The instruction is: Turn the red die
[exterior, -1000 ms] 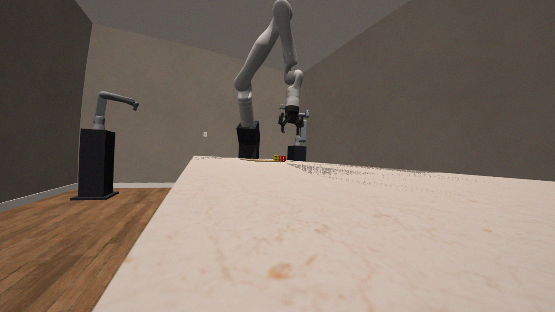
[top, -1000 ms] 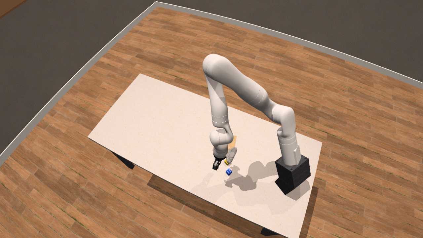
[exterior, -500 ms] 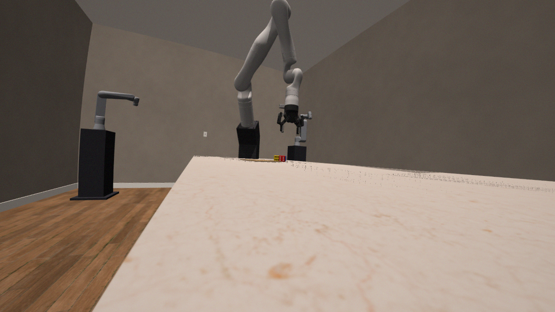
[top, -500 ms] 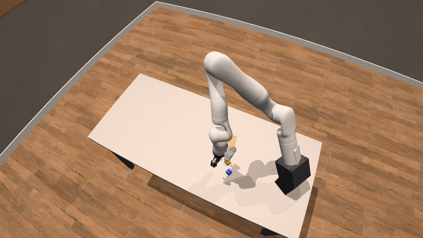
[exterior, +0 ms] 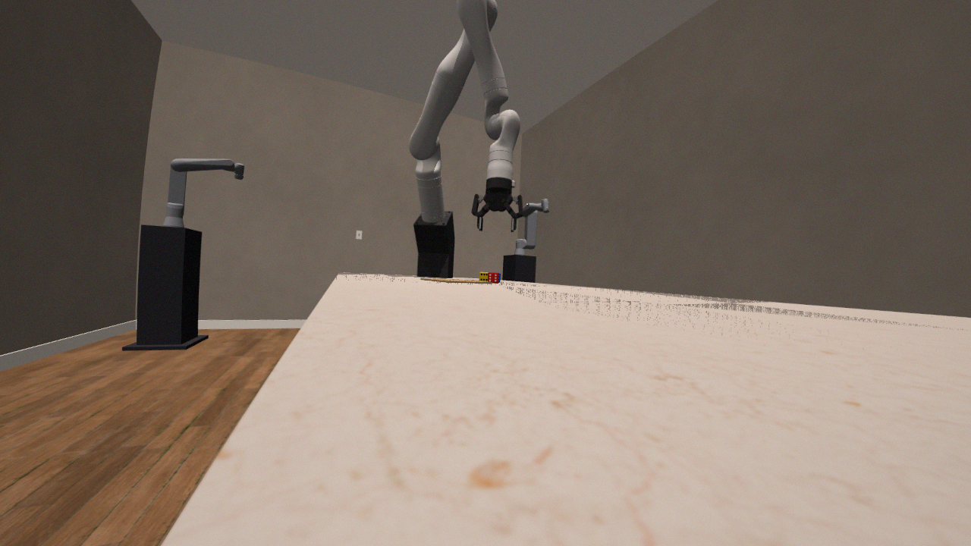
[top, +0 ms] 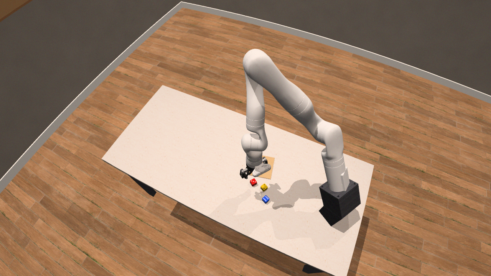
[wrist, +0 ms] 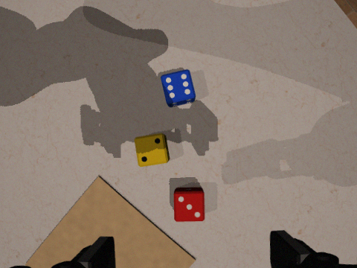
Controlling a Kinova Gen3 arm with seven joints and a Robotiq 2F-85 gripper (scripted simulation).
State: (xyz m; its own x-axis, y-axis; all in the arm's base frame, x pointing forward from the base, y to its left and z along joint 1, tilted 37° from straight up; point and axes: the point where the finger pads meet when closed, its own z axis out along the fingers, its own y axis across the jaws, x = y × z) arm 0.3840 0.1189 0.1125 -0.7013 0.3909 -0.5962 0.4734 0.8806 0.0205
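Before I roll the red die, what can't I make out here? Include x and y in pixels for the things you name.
- Red die's (top: pixel 253 182) (exterior: pixel 494 277) (wrist: pixel 189 206) underside: face down on the table in every view.
- Mat's (top: pixel 271 170) (exterior: pixel 441 279) (wrist: pixel 100 223) near part: cut off by the wrist picture's bottom edge.
- Blue die's (top: pixel 265 199) (exterior: pixel 501 277) (wrist: pixel 178 86) side pips, exterior: mostly behind the red die.

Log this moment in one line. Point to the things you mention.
gripper (top: pixel 254 168) (exterior: pixel 496 227) (wrist: pixel 192 251): open, raised | red die (top: pixel 253 182) (exterior: pixel 494 277) (wrist: pixel 189 205): 3 up, off mat | yellow die (top: pixel 264 187) (exterior: pixel 483 277) (wrist: pixel 152 150): 2 up | blue die (top: pixel 265 199) (wrist: pixel 178 87): 6 up
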